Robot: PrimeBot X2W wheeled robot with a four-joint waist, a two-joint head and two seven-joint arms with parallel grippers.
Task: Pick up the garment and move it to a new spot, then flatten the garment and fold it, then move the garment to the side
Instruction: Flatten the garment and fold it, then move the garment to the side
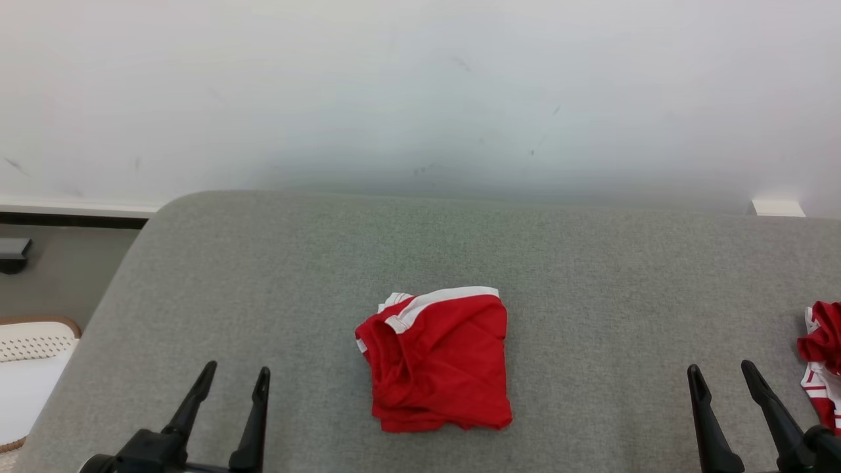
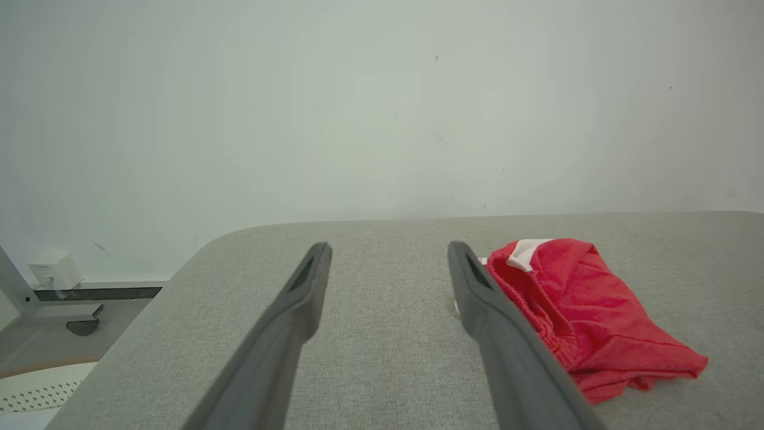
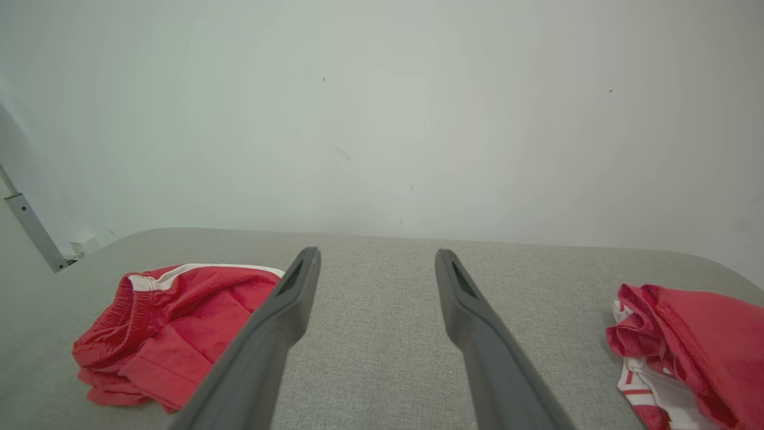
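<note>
Left gripper (image 1: 236,369) and right gripper (image 1: 721,366), lower corners, stand released; pinching only the top layer of the centre garment (image 1: 437,361) risks unfolding it.

A finger (image 2: 507,358) of the left gripper (image 2: 389,247) hides the folded red garment's (image 2: 597,322) left edge; the crumpled red-and-white cloth (image 1: 822,335) at right is cropped.
</note>
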